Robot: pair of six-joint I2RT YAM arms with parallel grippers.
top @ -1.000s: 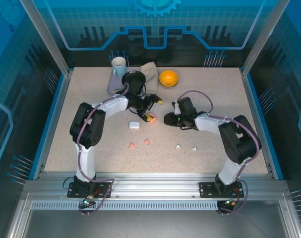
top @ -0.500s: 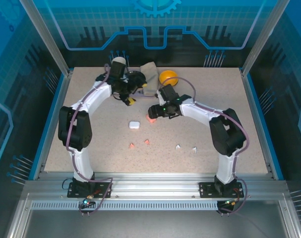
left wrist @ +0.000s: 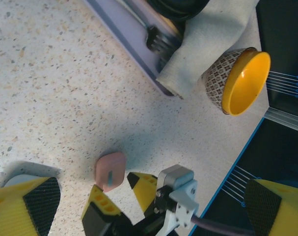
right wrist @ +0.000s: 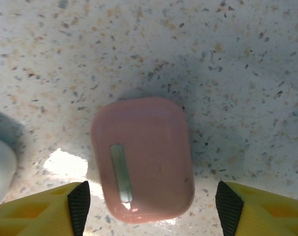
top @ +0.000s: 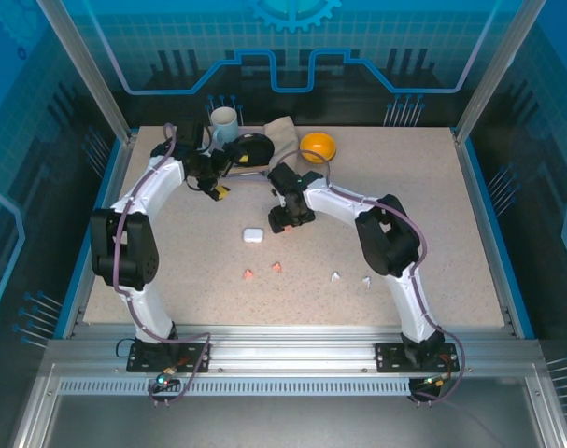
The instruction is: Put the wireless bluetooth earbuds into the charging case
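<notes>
My right pincer (right wrist: 153, 201) gaped astride the closed pink case (right wrist: 143, 157) without gripping; left pincer (left wrist: 151, 201) wide, empty; four earbuds (top: 248, 273) lay loose, uninserted.

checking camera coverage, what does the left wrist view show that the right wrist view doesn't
Left wrist: the yellow bowl, the cloth, the tray edge, and the right gripper from outside, open, straddling the pink case. Right wrist: nothing further, just that case close up, its metal strip clear, and part of the white case. Both: the case, closed, on the table.
</notes>
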